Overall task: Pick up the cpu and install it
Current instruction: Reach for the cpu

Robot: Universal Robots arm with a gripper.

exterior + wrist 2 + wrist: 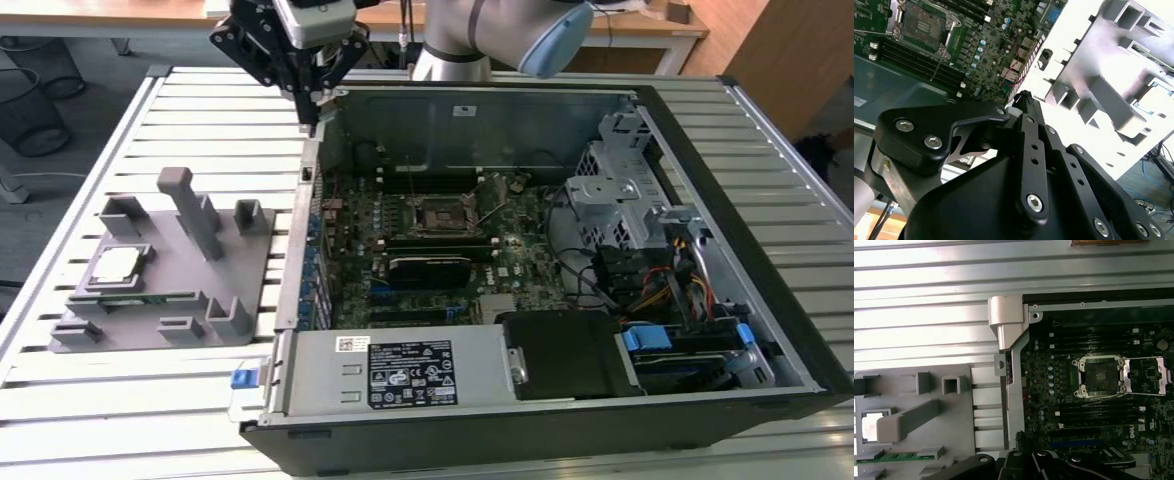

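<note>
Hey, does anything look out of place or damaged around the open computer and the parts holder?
Nothing stands out. The cpu lies flat in its pocket on the gray holder, the memory stick sits in its slot, and the socket has its metal frame swung open. The gripper hangs over a corner of the case, holding nothing.

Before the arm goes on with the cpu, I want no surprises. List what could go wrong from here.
1. The black gripper hangs over the open computer case's grey metal side wall; a straight descent could strike that edge.
2. The silver square cpu lies in the grey plastic fixture near its tall post; the jaws might clip that post on approach.
</note>
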